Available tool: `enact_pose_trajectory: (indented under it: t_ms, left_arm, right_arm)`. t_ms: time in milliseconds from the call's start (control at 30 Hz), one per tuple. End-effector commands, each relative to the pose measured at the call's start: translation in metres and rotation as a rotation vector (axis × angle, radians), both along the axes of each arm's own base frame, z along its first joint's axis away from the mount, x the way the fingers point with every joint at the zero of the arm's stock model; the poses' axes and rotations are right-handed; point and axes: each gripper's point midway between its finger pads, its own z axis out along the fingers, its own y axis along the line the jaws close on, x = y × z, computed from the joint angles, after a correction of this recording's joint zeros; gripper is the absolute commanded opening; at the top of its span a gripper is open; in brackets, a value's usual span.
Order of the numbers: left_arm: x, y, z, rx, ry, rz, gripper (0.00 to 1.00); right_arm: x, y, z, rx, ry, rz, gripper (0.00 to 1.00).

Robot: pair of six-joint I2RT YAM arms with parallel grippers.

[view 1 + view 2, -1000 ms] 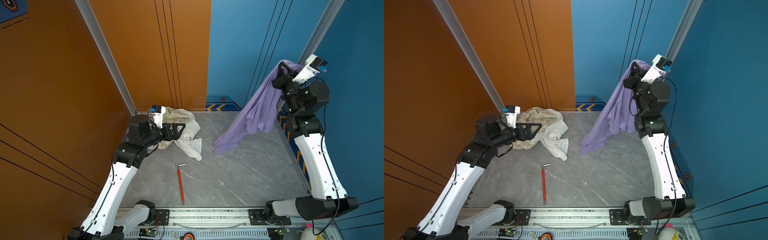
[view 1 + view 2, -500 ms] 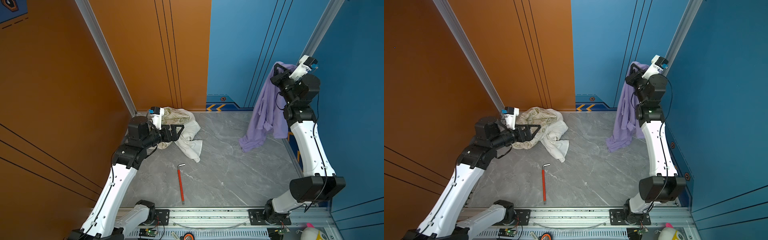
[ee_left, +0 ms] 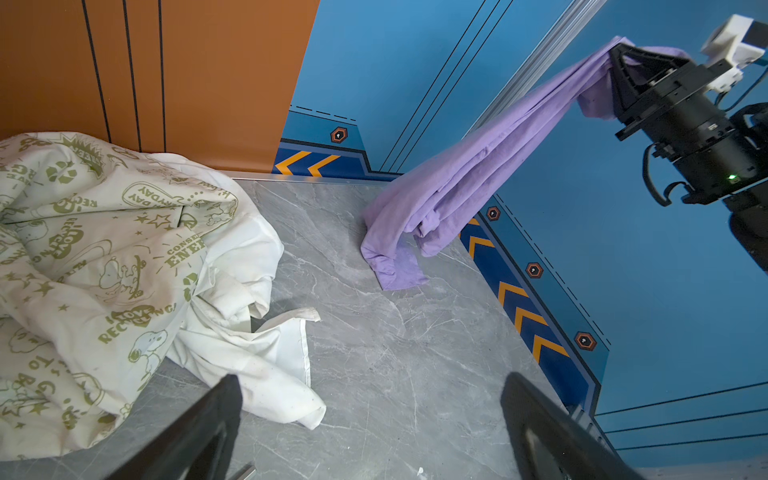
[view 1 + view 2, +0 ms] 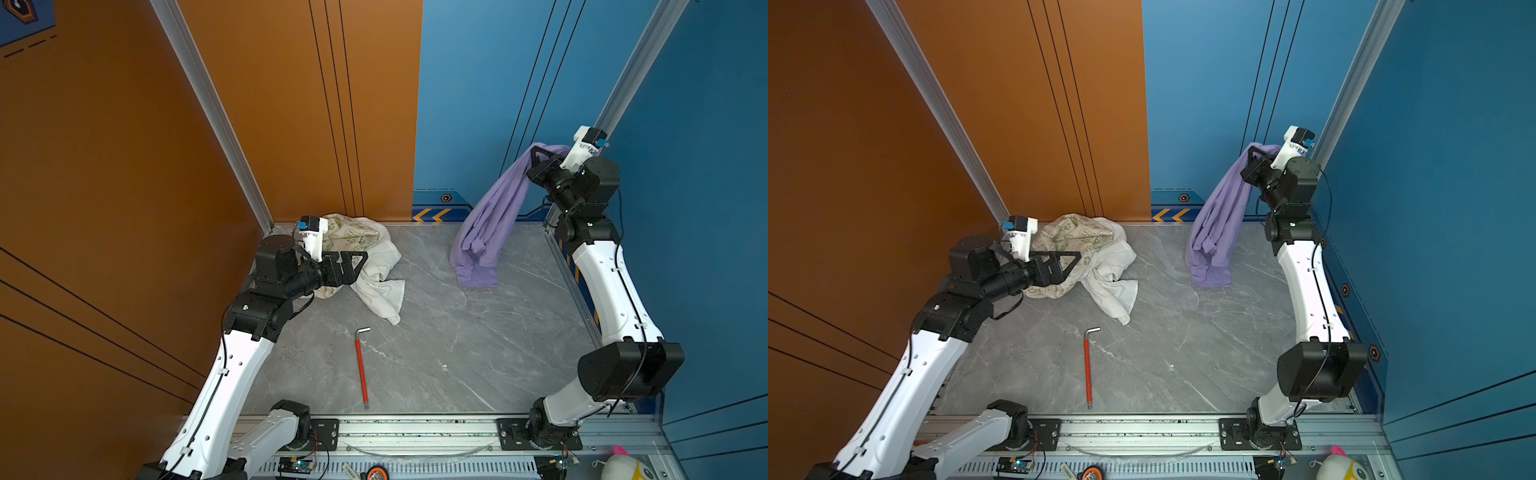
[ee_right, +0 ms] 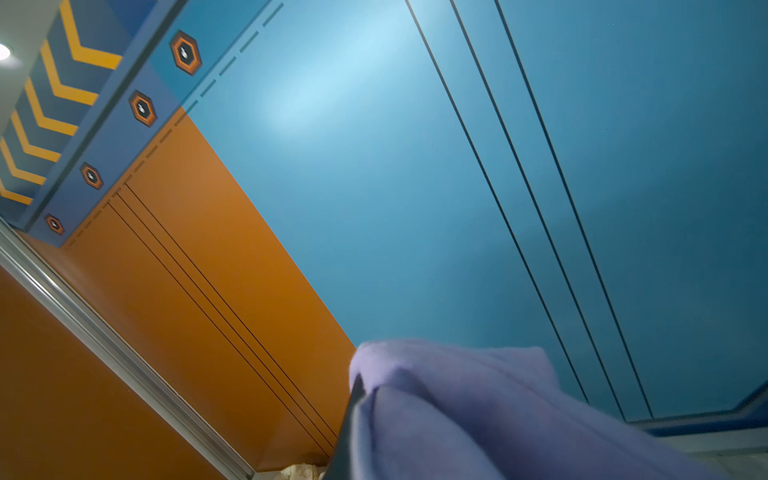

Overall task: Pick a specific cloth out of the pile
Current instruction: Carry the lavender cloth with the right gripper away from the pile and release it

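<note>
On my screens the cloth reads plain lavender-purple, no print. The pile is paler: a cream cloth covered in olive-green cartoon figures, stars and lettering, and a plain white cloth. The table is grey with thin white marble veins. I make out a hex key, red along the shaft, silver at the bent end. The left arm and right arm are white with black joints; the left pincer and right pincer are black. I see an orange wall, a blue wall, and yellow chevrons on navy.
</note>
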Motion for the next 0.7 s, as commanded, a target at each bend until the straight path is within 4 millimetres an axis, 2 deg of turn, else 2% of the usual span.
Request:
enact_pose_trajectory:
  t_ms: [0, 67, 233, 267, 300, 367, 400, 467, 567, 667]
  left_arm:
    - [-0.003, 0.003, 0.001, -0.011, -0.005, 0.006, 0.98]
    - [-0.004, 0.003, 0.001, -0.012, -0.006, 0.005, 0.98]
    - [-0.005, 0.005, -0.002, -0.011, -0.001, 0.007, 0.98]
    - [-0.005, 0.005, -0.003, -0.011, 0.0, 0.007, 0.98]
    - [-0.005, 0.005, -0.004, -0.011, 0.002, 0.008, 0.98]
    - [-0.005, 0.006, -0.005, -0.01, 0.003, 0.01, 0.98]
    - [-0.006, 0.006, -0.005, -0.011, 0.003, 0.009, 0.98]
    - [-0.006, 0.006, -0.006, -0.01, 0.005, 0.011, 0.98]
    - [-0.005, 0.007, -0.008, -0.009, 0.012, 0.018, 0.98]
    - [-0.003, 0.007, -0.011, -0.013, 0.023, 0.022, 0.98]
  right_arm:
    - [-0.008, -0.018, -0.028, -0.116, 0.067, -0.066, 0.0]
    - [-0.01, -0.03, -0.052, -0.161, 0.137, -0.12, 0.0]
    - [-0.02, -0.057, -0.125, -0.286, 0.358, -0.24, 0.0]
    - [-0.023, -0.064, -0.142, -0.292, 0.406, -0.258, 0.02]
    - [-0.026, -0.07, -0.155, -0.294, 0.447, -0.276, 0.1]
    - [-0.033, -0.081, -0.177, -0.288, 0.514, -0.309, 0.35]
    - [-0.037, -0.086, -0.183, -0.277, 0.534, -0.326, 0.47]
    - [-0.043, -0.094, -0.187, -0.243, 0.546, -0.352, 0.6]
    - [-0.049, -0.105, -0.18, -0.209, 0.532, -0.395, 0.8]
    - [-0.053, -0.115, -0.163, -0.19, 0.495, -0.435, 0.84]
